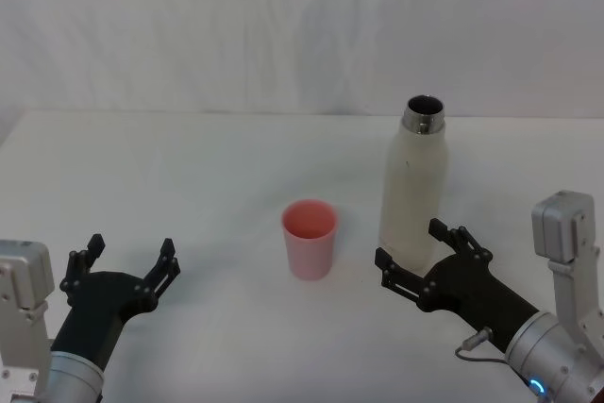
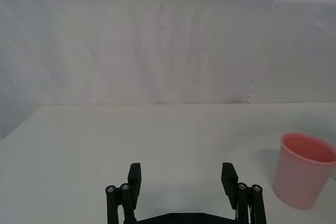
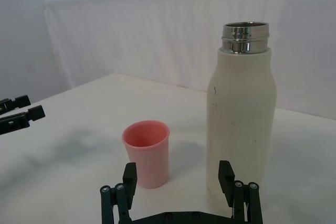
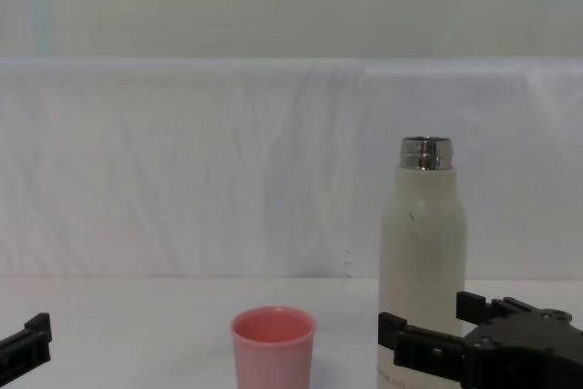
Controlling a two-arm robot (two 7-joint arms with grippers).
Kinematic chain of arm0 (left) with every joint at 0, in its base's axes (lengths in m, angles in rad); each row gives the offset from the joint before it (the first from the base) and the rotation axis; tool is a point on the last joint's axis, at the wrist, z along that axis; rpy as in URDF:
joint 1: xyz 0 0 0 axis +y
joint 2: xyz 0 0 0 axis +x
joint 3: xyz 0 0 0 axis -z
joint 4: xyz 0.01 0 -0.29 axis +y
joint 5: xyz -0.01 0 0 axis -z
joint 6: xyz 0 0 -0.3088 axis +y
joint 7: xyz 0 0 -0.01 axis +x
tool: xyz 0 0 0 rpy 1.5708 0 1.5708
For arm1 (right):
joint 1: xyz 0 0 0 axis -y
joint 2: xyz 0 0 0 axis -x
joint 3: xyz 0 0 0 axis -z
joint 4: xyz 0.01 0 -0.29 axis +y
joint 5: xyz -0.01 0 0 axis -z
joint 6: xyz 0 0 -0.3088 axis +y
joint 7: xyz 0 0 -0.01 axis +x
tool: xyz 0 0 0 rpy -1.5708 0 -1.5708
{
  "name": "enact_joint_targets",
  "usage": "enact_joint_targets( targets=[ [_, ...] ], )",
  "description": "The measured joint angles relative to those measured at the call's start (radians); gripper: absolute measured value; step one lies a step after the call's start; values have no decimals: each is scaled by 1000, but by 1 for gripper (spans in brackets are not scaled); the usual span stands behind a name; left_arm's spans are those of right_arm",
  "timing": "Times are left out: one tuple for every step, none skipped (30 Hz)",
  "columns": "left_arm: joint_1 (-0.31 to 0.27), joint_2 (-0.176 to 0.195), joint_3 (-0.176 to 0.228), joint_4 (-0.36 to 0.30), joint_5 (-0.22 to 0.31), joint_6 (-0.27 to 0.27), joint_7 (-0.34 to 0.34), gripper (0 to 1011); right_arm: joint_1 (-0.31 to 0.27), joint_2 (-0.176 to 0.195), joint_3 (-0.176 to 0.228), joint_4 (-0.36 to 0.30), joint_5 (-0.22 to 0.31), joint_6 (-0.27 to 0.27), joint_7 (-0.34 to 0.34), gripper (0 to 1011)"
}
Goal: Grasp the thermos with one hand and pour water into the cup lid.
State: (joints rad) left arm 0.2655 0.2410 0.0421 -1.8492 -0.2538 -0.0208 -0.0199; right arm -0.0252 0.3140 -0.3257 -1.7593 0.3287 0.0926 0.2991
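The thermos (image 1: 413, 186) (image 3: 240, 124) (image 4: 422, 252) is a tall cream-white bottle with an open steel neck, standing upright right of centre on the white table. The cup lid (image 1: 309, 238) (image 2: 303, 168) (image 3: 146, 151) (image 4: 272, 346), a small salmon-pink cup, stands upright to its left. My right gripper (image 1: 411, 243) (image 3: 178, 176) (image 4: 428, 321) is open just in front of the thermos base, its fingers apart and not touching the bottle. My left gripper (image 1: 130, 254) (image 2: 181, 176) is open and holds nothing, low at the front left, well away from the cup lid.
The white table (image 1: 189, 167) stretches back to a white cloth backdrop (image 1: 283, 25). Bare tabletop lies between the left gripper and the cup lid, and behind both objects.
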Motion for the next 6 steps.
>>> enact_joint_targets(
  targets=[
    [0,0,0,0,0,0,0,1001,0,0,0,0,0,0,0,1001],
    [0,0,0,0,0,0,0,1001,0,0,0,0,0,0,0,1001],
    [0,0,0,0,0,0,0,1001,0,0,0,0,0,0,0,1001],
    [0,0,0,0,0,0,0,1001,0,0,0,0,0,0,0,1001],
    [0,0,0,0,0,0,0,1001,0,0,0,0,0,0,0,1001],
    [0,0,0,0,0,0,0,1001,0,0,0,0,0,0,0,1001]
  ],
)
